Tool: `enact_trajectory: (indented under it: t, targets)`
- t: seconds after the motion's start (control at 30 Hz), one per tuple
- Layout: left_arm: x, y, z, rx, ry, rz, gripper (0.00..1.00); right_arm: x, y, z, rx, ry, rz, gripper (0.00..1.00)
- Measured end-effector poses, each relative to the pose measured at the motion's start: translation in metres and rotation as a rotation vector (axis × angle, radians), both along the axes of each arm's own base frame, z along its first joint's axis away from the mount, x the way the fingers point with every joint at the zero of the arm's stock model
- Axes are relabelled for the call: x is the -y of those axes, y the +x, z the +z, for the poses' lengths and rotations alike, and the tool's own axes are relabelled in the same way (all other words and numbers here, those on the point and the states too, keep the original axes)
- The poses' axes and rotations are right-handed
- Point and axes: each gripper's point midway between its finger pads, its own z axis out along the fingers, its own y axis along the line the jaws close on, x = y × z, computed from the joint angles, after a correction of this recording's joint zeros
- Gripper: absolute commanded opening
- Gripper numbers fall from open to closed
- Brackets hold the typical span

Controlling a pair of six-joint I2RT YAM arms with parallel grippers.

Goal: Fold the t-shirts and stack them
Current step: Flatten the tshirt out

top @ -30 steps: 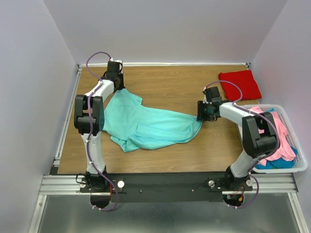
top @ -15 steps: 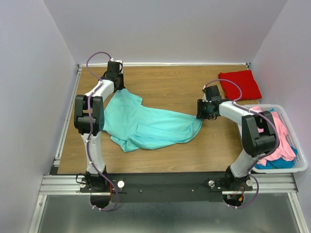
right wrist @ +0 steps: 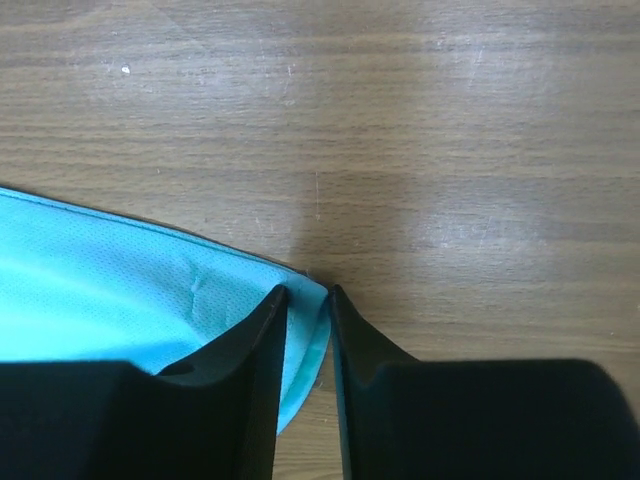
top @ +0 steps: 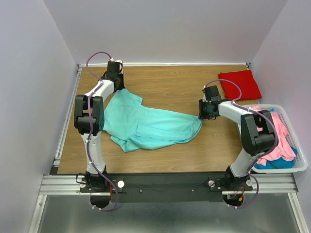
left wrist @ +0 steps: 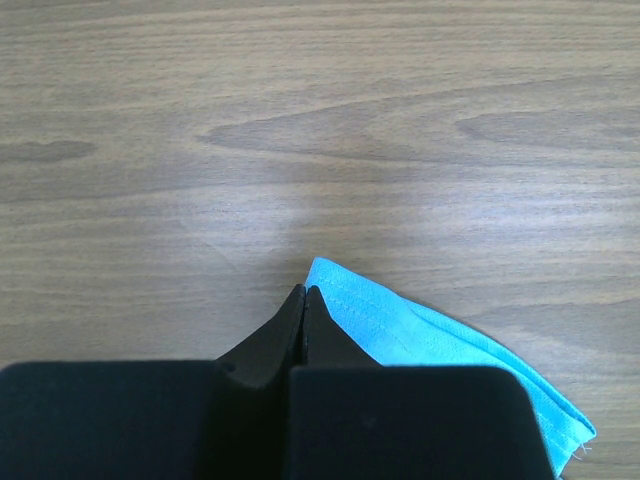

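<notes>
The white basket [top: 300, 167] holds pink shirt [top: 279, 131] over blue-teal shirt [top: 277, 164]. Beside it, the right pincer [right wrist: 308, 300] nearly shut pinches the aqua t-shirt [top: 150, 124] hem; the left pincer [left wrist: 303, 300] is clamped on its corner.

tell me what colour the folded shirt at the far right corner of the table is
Bright red: the folded shirt shows best in the top external view.

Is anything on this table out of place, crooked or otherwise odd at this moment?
Only the aqua-teal t-shirt stands out: it lies crumpled and slanted across the table, with uneven folds, not yet flat. The red t-shirt is folded neatly at the far right. Nothing looks spilled or damaged.
</notes>
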Motion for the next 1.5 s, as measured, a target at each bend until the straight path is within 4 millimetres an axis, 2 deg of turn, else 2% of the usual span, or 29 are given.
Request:
enact_trajectory:
  t: [0.1, 0.27, 0.53, 0.63, 0.77, 0.87, 0.93, 1.0, 1.03, 1.07, 1.1, 1.13, 1.2, 1.23, 1.3, 1.33, 1.43, 1.5]
  targets:
    - [0.0, 0.0, 0.0, 0.0, 0.003, -0.003, 0.0, 0.0, 0.002, -0.001, 0.006, -0.001, 0.002, 0.22]
    - [0.0, 0.0, 0.0, 0.0, 0.002, -0.006, 0.0, -0.001, 0.004, 0.0, 0.015, 0.0, 0.012, 0.01]
    - [0.001, 0.0, 0.0, 0.001, -0.002, -0.008, 0.0, -0.004, 0.007, 0.004, 0.019, 0.009, 0.032, 0.01]
    - [0.001, 0.005, 0.008, 0.019, -0.011, 0.002, 0.0, -0.007, 0.022, 0.021, 0.056, 0.014, 0.029, 0.01]
    - [-0.002, 0.019, 0.036, 0.082, -0.021, 0.025, 0.0, -0.01, 0.058, 0.065, 0.178, 0.008, 0.02, 0.01]
    - [-0.006, 0.033, 0.085, 0.179, -0.034, 0.049, 0.0, -0.007, 0.09, 0.119, 0.319, -0.015, 0.005, 0.01]
    - [-0.007, 0.043, 0.136, 0.28, -0.046, 0.059, 0.0, -0.005, 0.107, 0.158, 0.415, -0.033, -0.005, 0.01]
    - [-0.01, 0.044, 0.198, 0.401, -0.056, 0.07, 0.0, 0.0, 0.122, 0.206, 0.529, -0.053, -0.02, 0.01]
    - [-0.01, 0.042, 0.218, 0.44, -0.059, 0.072, 0.0, 0.003, 0.127, 0.229, 0.58, -0.069, -0.029, 0.01]
    - [-0.012, 0.033, 0.264, 0.528, -0.066, 0.077, 0.0, 0.007, 0.129, 0.258, 0.643, -0.079, -0.039, 0.01]
    - [-0.014, 0.026, 0.29, 0.578, -0.07, 0.08, 0.0, 0.011, 0.13, 0.286, 0.703, -0.09, -0.053, 0.01]
    - [-0.017, 0.01, 0.331, 0.66, -0.075, 0.088, 0.0, 0.015, 0.128, 0.311, 0.757, -0.097, -0.061, 0.01]
    - [-0.023, -0.022, 0.391, 0.785, -0.078, 0.097, 0.0, 0.022, 0.118, 0.353, 0.846, -0.111, -0.078, 0.01]
    - [-0.026, -0.044, 0.426, 0.865, -0.079, 0.102, 0.0, 0.025, 0.112, 0.37, 0.884, -0.11, -0.081, 0.01]
    - [-0.032, -0.086, 0.476, 0.99, -0.08, 0.108, 0.0, 0.03, 0.095, 0.401, 0.951, -0.109, -0.082, 0.01]
    - [-0.035, -0.113, 0.501, 1.062, -0.08, 0.108, 0.0, 0.033, 0.083, 0.419, 0.99, -0.105, -0.081, 0.01]
    - [-0.041, -0.179, 0.544, 1.2, -0.078, 0.109, 0.0, 0.037, 0.047, 0.46, 1.092, -0.082, -0.065, 0.01]
    - [-0.045, -0.22, 0.564, 1.279, -0.072, 0.109, 0.0, 0.038, 0.023, 0.475, 1.138, -0.064, -0.04, 0.01]
